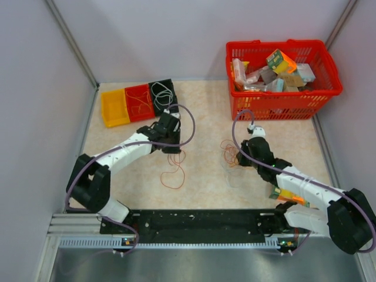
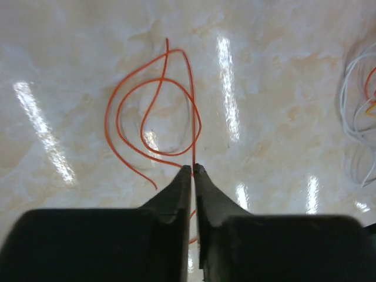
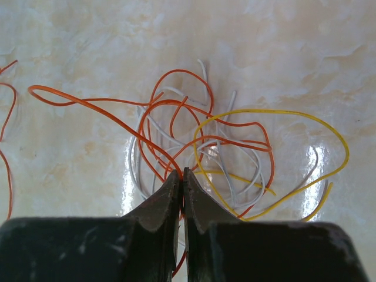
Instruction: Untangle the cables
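Note:
An orange cable lies in loose loops on the table in front of my left gripper. In the left wrist view that gripper is shut on a strand of this orange cable, well above the table. My right gripper is at a tangle of cables. In the right wrist view it is shut on an orange strand of the tangle, in which orange, white and yellow cables are snarled together.
Yellow, red and black bins stand at the back left; the black one holds a white cable. A red basket full of packets stands at the back right. A small orange and green box lies under my right arm.

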Action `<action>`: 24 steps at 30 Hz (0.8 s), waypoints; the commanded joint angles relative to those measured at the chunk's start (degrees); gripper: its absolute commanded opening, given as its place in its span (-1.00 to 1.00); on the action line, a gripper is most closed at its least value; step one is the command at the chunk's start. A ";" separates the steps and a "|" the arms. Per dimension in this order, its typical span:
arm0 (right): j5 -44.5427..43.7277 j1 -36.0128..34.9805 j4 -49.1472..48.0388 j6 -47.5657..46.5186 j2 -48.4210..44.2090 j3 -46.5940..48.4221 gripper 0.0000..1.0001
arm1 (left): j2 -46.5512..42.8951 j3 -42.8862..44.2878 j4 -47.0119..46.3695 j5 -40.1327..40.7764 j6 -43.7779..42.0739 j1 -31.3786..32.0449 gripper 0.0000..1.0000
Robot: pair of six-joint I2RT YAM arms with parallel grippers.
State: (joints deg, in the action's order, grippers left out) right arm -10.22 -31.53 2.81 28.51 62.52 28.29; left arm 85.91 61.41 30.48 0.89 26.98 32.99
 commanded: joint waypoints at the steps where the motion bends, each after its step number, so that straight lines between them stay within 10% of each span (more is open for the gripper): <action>1: 1.69 0.85 -0.70 -1.53 -0.56 -0.96 -0.92 | 2.42 -3.13 -6.47 -8.09 1.15 0.14 -0.65; 13: 3.36 1.12 -1.31 -1.53 -3.11 -2.63 -0.92 | -1.44 -1.38 -3.50 -4.76 -2.89 3.04 0.79; 20: 3.63 1.12 -2.28 -1.00 -3.37 -3.60 -0.92 | -4.70 1.17 1.07 4.74 -6.24 5.33 0.87; 24: 3.80 1.12 -2.28 -0.91 -3.37 -3.86 -0.92 | -2.33 -1.45 -4.09 -7.96 -4.14 5.59 0.72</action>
State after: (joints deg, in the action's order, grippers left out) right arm -6.72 -31.20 2.39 27.24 60.20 24.73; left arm 83.07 60.62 30.17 0.78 22.33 38.30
